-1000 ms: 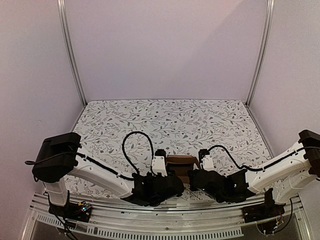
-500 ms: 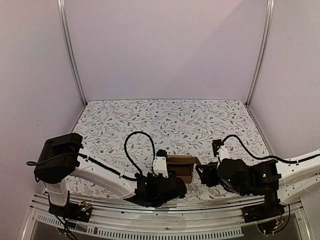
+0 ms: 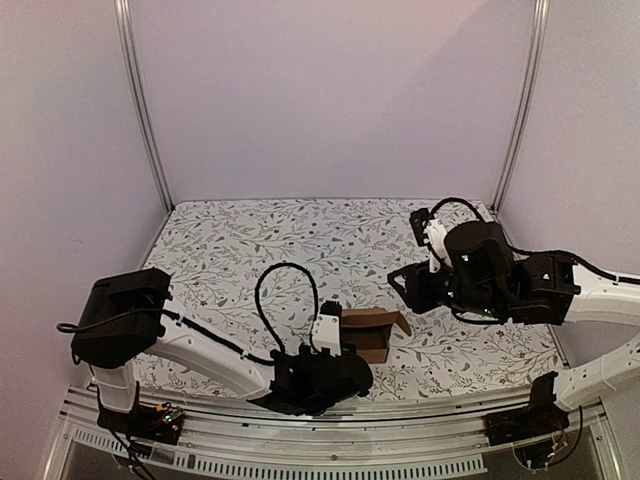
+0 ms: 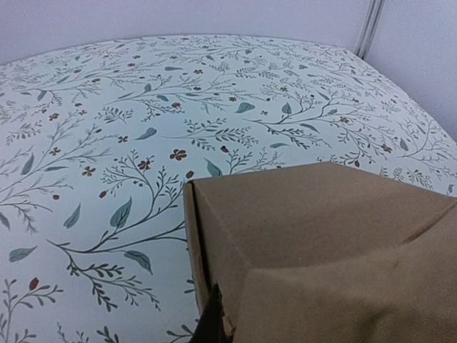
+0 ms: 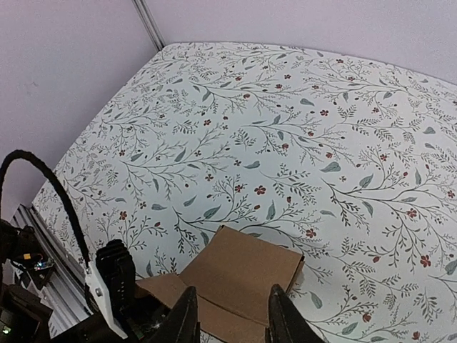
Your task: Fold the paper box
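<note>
The paper box [image 3: 374, 328] is a small brown cardboard cube on the floral table near the front edge, with one flap [image 3: 401, 322] sticking out to the right. My left gripper [image 3: 338, 347] is at its left side. In the left wrist view the box [image 4: 321, 236] fills the lower right, and one dark finger [image 4: 211, 323] presses on its wall; the other finger is hidden behind the cardboard. My right gripper [image 3: 399, 283] hangs open and empty, raised above and right of the box. In the right wrist view its gripper [image 5: 234, 318] frames the box top [image 5: 246, 271] from above.
The floral table cover [image 3: 300, 240] stretches to the back wall. Aluminium posts [image 3: 520, 100] stand at the back corners. A slotted metal rail [image 3: 300, 455] runs along the near edge. The left arm's black cable loop [image 3: 285, 290] rises left of the box.
My right gripper has pulled away from the box's right side, rising up and back to the right. The box's right flap has sprung open. My left gripper stays at the box, shifted slightly right.
</note>
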